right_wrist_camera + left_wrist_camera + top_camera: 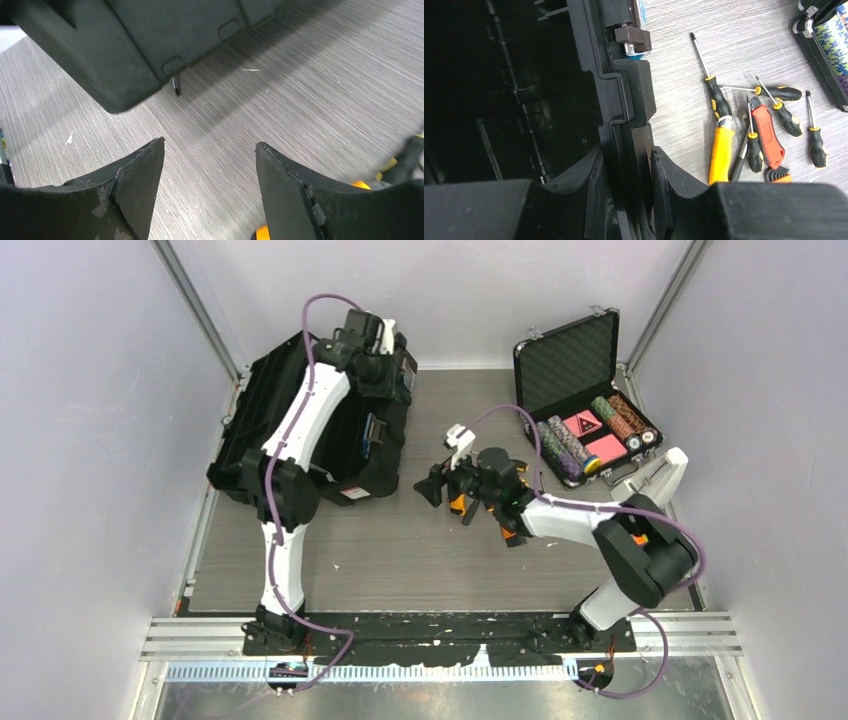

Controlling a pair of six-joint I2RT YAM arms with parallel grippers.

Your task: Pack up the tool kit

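**TOOL KIT: TOOLBOX OPEN, TOOLS LOOSE ON SURFACE**

Obscured: from above, the right arm [570,515] hides nearly all the screwdrivers [719,100]. The toolbox [252,395] interior is too dark to read. The hex-key set [776,175] is cut off by a finger.

Jaws, left gripper [626,150]: clamped on the toolbox's side wall, one finger each side.

Jaws, right gripper [210,142]: apart, holding nothing, above the bare surface [300,75].

Toolbox: one, left rear of surface.

Loose beside it:
- screwdrivers, yellow-and-black, five
- yellow utility knife [721,155], one
- red utility knife [769,135], one

Poker-chip case [570,360]: one, right rear.
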